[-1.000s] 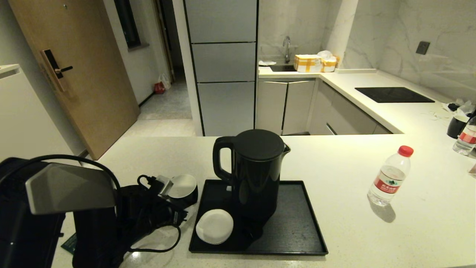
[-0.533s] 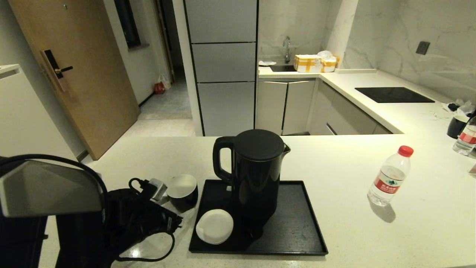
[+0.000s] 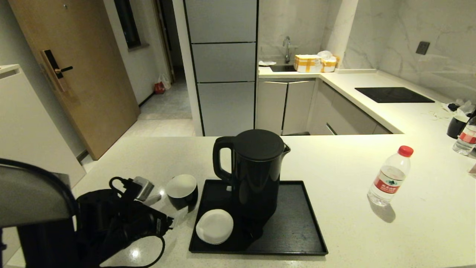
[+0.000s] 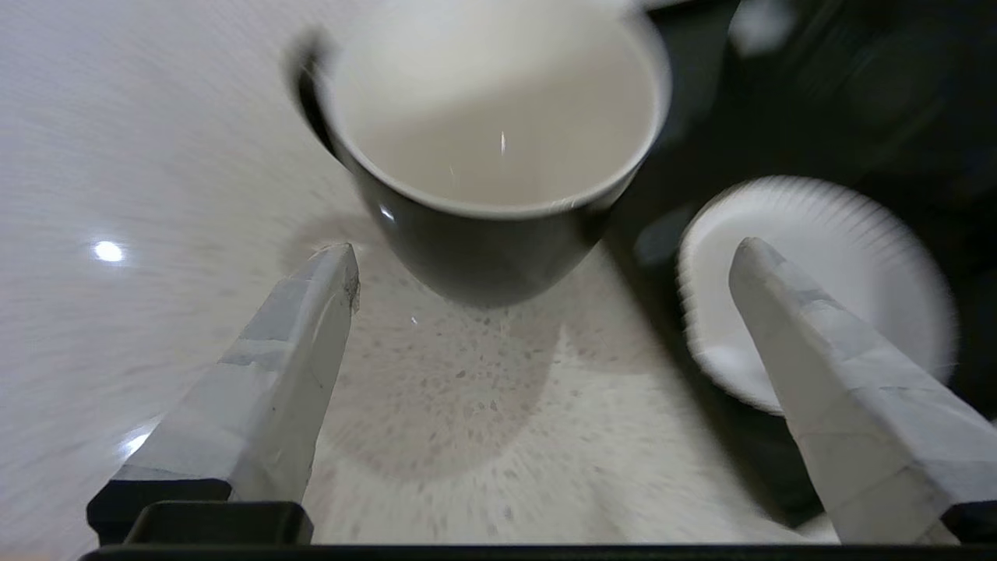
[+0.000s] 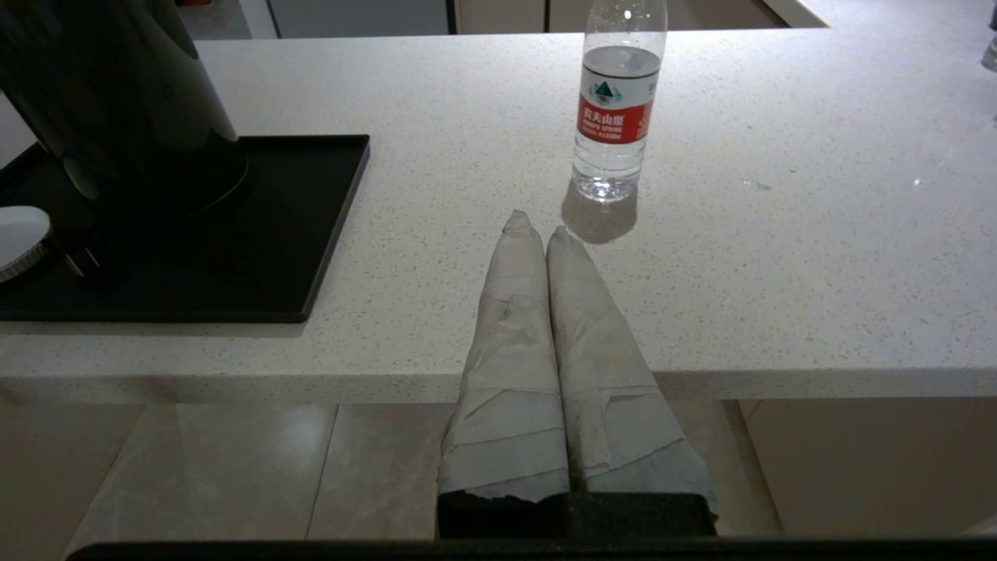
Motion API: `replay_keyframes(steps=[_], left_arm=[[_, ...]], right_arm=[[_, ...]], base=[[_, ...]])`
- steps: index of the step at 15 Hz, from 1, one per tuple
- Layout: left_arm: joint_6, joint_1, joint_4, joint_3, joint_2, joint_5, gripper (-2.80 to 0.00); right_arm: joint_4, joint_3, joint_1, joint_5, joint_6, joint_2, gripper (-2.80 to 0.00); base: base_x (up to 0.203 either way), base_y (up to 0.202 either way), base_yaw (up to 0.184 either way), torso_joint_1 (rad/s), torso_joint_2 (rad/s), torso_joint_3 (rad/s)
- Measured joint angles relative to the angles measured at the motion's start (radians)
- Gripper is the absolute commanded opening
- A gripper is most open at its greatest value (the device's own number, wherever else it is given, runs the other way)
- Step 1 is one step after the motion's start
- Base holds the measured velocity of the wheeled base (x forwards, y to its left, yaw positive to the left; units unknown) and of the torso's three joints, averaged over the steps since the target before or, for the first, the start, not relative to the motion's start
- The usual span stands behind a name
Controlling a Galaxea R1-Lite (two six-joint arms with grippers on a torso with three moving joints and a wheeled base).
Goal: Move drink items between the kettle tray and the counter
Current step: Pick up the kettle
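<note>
The black kettle (image 3: 256, 175) stands upright on the black kettle tray (image 3: 297, 230), with a white saucer (image 3: 214, 226) beside it on the tray. A small black cup (image 3: 182, 191), white inside, stands on the counter (image 3: 334, 163) just left of the tray. My left gripper (image 4: 545, 253) is open and empty, a short way back from the cup (image 4: 483, 156); both fingers hang over the counter. A clear bottle (image 3: 390, 176) with a red cap stands on the counter to the right. My right gripper (image 5: 539, 227) is shut and empty at the counter's near edge, short of the bottle (image 5: 619, 101).
A second black cup (image 3: 456, 125) and another bottle (image 3: 465, 139) stand at the far right. A black hob panel (image 3: 393, 94) is set into the side worktop. Boxes (image 3: 308, 62) sit by the sink at the back. My left arm fills the lower left.
My left arm has drawn back to the left, away from the cup, which stays on the counter. Kettle, tray, bottle and right arm have not moved.
</note>
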Motion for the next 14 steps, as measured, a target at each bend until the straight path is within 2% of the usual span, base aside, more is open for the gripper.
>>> replay_keyframes(steps=[2,4,6,8,9,11,14], left_arm=[[-0.032,0.008,0.001,0.056,-0.129,0.057,-2.80],[-0.037,0.020,0.030,0.080,-0.242,0.141,-2.80],[-0.020,0.035,0.114,0.061,-0.360,0.259,-2.80],[-0.008,0.053,0.270,-0.016,-0.501,0.370,-2.80],[-0.012,0.062,0.383,-0.085,-0.588,0.398,-2.80],[-0.032,0.081,0.710,-0.300,-0.778,0.396,-2.80],[-0.073,0.102,1.338,-0.638,-1.086,0.351,-2.80]], right_arm=[[0.000,0.000,0.000,0.000,0.001,0.000,-2.80],[0.000,0.000,0.000,0.000,0.001,0.000,-2.80],[0.000,0.000,0.000,0.000,0.000,0.000,-2.80],[0.000,0.000,0.000,0.000,0.000,0.000,-2.80],[0.000,0.000,0.000,0.000,0.000,0.000,-2.80],[0.000,0.000,0.000,0.000,0.000,0.000,-2.80],[0.000,0.000,0.000,0.000,0.000,0.000,-2.80]], base=[[0.000,0.000,0.000,0.000,0.00,0.000],[0.000,0.000,0.000,0.000,0.00,0.000],[0.000,0.000,0.000,0.000,0.00,0.000],[0.000,0.000,0.000,0.000,0.00,0.000],[0.000,0.000,0.000,0.000,0.00,0.000],[0.000,0.000,0.000,0.000,0.00,0.000],[0.000,0.000,0.000,0.000,0.00,0.000]])
